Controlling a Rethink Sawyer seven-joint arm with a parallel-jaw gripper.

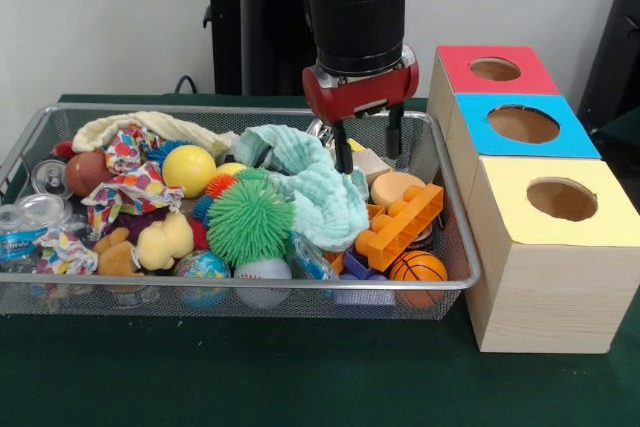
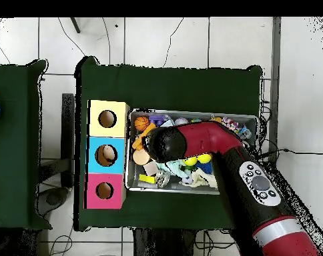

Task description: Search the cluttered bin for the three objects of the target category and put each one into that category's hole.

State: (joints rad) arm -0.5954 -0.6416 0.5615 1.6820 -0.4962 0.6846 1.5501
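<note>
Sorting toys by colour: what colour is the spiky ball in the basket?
Green; the spiky ball shows best in the front view.

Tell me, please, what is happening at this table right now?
A red Sawyer arm hangs over the right part of a wire mesh bin crammed with toys, balls and cloths. Its hand is open and empty, just above the clutter near a mint green cloth. A small water bottle lies at the bin's left end. Beside the bin stands a wooden box whose blue-panel hole has a pale object inside.
</note>
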